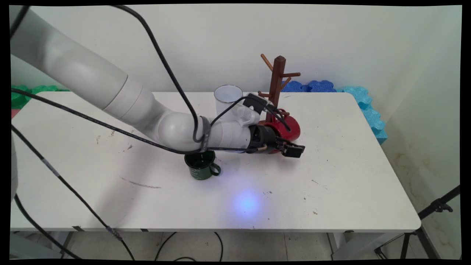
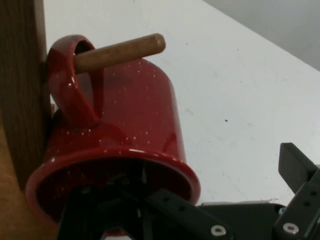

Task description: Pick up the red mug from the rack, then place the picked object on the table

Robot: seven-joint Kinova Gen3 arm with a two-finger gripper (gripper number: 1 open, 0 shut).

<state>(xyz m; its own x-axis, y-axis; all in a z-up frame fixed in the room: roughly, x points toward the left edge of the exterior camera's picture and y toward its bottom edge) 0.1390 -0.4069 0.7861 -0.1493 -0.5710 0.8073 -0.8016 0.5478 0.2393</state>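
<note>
White table (image 1: 331,191); speckled red mug (image 2: 135,125) hanging by handle on wooden peg (image 2: 120,52).

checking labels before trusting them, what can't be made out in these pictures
- Red mug: main view, arm covers most of it; hand view, bottom edge cuts its rim.
- Rack: main view, base hidden behind the red mug; hand view, edges cut the post.
- Green mug: main view, far rim under the arm.
- White cup: main view, lower part behind the arm.
</note>
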